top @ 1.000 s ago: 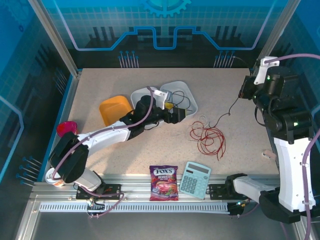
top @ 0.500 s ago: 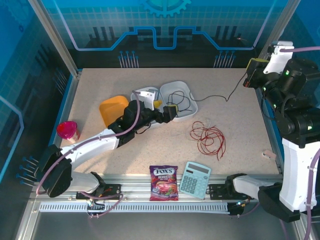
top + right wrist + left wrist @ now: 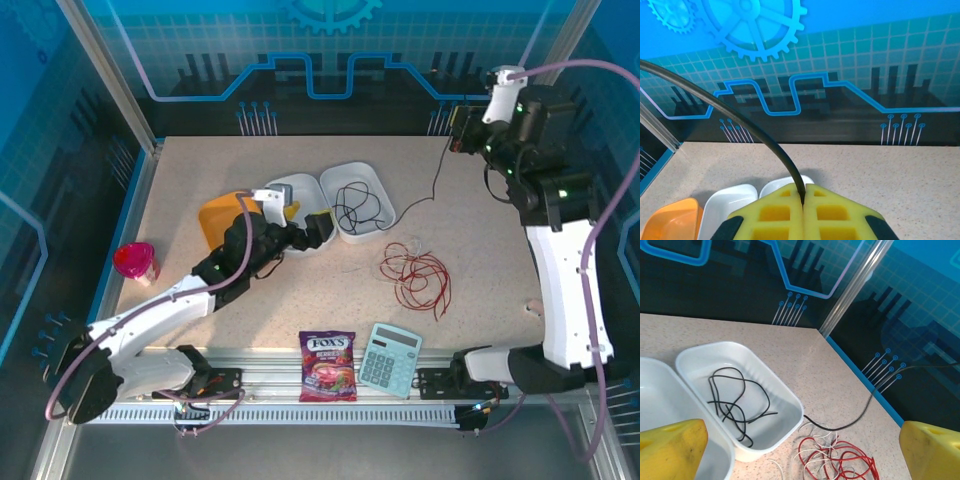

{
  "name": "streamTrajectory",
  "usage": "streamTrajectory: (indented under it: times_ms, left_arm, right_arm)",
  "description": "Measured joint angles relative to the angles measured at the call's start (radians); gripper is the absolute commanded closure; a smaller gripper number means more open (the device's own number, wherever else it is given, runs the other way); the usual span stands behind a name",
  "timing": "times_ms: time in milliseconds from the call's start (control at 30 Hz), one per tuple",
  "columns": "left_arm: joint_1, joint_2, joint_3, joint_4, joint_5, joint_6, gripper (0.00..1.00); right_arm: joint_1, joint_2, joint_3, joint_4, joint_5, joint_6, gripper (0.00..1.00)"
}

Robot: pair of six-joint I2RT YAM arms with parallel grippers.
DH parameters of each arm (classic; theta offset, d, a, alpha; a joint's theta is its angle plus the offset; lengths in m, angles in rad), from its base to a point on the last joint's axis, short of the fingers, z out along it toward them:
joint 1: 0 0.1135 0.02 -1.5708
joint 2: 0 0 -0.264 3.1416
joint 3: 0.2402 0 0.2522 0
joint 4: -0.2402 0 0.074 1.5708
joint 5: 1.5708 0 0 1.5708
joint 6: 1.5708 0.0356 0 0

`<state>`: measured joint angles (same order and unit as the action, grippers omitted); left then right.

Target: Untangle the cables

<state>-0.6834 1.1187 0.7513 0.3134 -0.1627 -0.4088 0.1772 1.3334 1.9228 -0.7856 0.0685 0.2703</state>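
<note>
A black cable runs in a slack curve from the rim of the right white tray up to my right gripper, raised at the back right. Its yellow pads are shut on that cable. More black cable lies coiled inside the tray. A tangle of red cables with pale whitish wires lies on the table to the right of the tray. My left gripper is raised beside the trays, fingers wide apart and holding nothing.
A second white tray adjoins the first, with an orange tray to its left. A pink cup stands at the left edge. A candy bag and a calculator lie at the near edge.
My right gripper has risen and swung back and left with the black cable, drawing it out of the red tangle. My left gripper has pulled back leftward from the right tray.
</note>
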Motion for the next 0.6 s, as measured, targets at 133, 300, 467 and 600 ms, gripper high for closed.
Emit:
streamTrajectory:
  times_ms: [133, 300, 467, 600]
  left_arm:
    - [0.001, -0.08, -0.045, -0.046, -0.045, 0.0, 0.01]
    - [0.002, -0.167, -0.087, -0.107, -0.097, 0.01, 0.01]
    - [0.007, -0.22, -0.109, -0.143, -0.133, 0.019, 0.01]
    - [0.007, -0.228, -0.109, -0.152, -0.14, 0.019, 0.01]
  right_arm:
    - [0.006, 0.045, -0.003, 0.039, 0.0, 0.012, 1.0]
    - [0.018, 0.095, -0.005, 0.106, 0.014, 0.023, 1.0]
    - [0.035, 0.17, -0.014, 0.168, 0.044, 0.03, 1.0]
    - [0.048, 0.243, -0.049, 0.207, 0.067, 0.03, 1.0]
